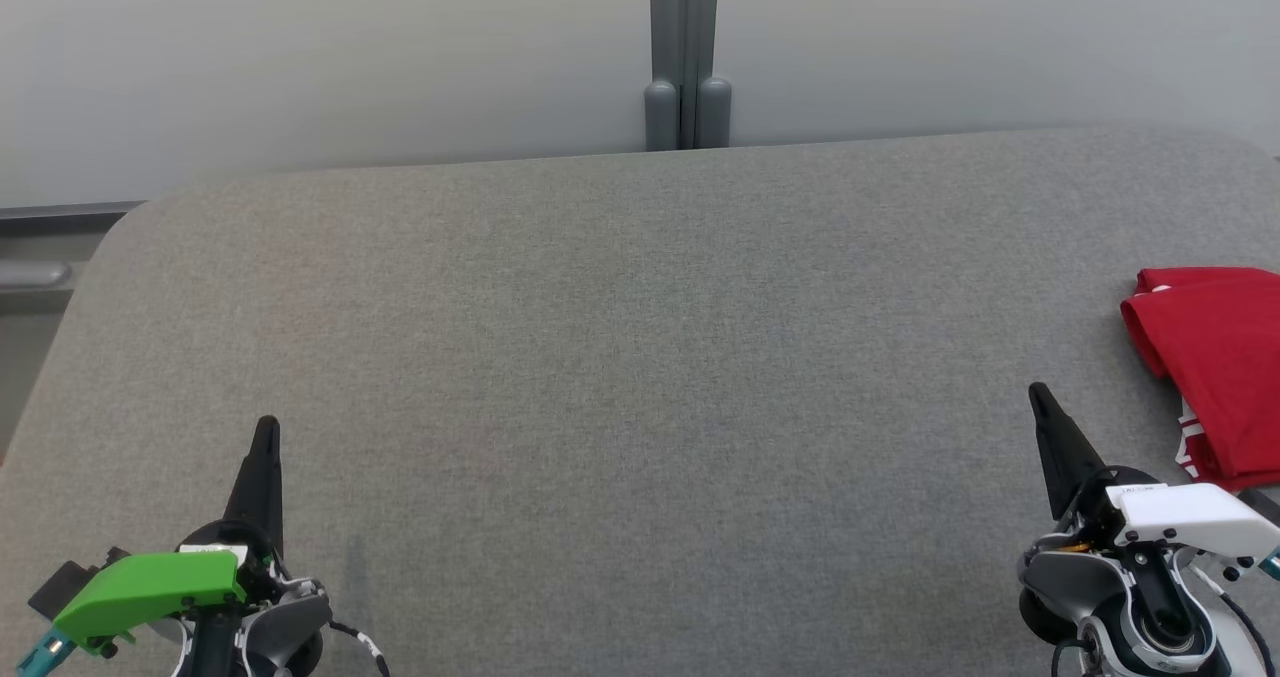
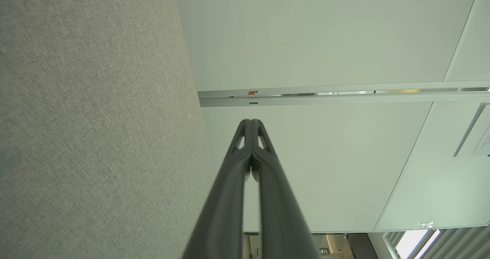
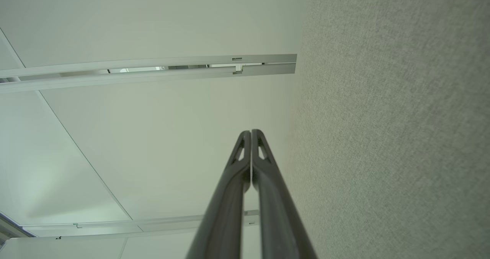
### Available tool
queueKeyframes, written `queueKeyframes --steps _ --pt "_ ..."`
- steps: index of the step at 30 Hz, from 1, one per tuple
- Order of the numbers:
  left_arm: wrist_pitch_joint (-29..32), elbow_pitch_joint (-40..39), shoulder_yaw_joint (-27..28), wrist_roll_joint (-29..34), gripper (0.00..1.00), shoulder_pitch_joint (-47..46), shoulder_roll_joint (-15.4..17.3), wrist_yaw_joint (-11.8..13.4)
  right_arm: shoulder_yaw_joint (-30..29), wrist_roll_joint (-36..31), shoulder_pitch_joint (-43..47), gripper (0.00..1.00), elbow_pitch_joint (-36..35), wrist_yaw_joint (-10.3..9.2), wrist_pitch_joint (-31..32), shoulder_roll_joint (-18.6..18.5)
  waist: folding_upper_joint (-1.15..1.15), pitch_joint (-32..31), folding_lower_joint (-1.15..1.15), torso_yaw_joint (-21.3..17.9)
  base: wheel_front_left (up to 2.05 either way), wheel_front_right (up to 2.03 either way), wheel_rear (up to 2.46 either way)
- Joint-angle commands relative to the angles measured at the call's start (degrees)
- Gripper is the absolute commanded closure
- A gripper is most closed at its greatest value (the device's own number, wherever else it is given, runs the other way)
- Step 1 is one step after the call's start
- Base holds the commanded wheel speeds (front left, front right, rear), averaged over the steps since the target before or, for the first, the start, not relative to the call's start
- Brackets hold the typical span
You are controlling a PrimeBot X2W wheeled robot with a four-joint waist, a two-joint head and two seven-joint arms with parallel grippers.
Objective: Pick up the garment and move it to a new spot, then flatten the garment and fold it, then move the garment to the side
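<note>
A grey fabric-covered table (image 1: 640,357) is seen spreading ahead of both grippers, with pale wall panels (image 1: 300,57) standing beyond its far edge and a grey post (image 1: 685,57) set between the panels, forward of the gap between the two grippers.

The garment (image 1: 1220,367), a red jersey, is laid folded on the table to the right of the right gripper (image 1: 1040,397), slightly ahead of its fingertips. It is near that gripper but is not touched by it, and it is well apart from the left gripper (image 1: 266,432). A strip of red-and-white trim (image 1: 1188,442) is shown at the garment's edge nearest the right gripper; the rest of the garment is cut off by the picture's edge.

The left gripper is held low over the table, behind a green wrist cover (image 1: 140,592). In the left wrist view its two dark fingers are seen pressed together at the tips, and nothing is gripped between them.

The right gripper, behind a white wrist cover (image 1: 1190,517), is likewise closed tip to tip in the right wrist view, and nothing is held.
</note>
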Motion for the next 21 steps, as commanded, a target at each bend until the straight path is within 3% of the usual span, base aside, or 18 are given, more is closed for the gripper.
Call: queueKeyframes --steps 1,21 --pt "0.2 -0.1 0.1 -0.2 1.0 -0.7 0.4 -0.3 -0.1 0.4 -0.4 1.0 -0.3 0.02 0.2 0.0 0.0 0.0 0.0 0.0 0.0 0.0 0.0" --pt "0.2 -0.1 0.1 -0.2 1.0 -0.6 0.4 -0.3 -0.1 0.4 -0.4 1.0 -0.3 0.02 0.2 0.0 0.0 0.0 0.0 0.0 0.0 0.0 0.0"
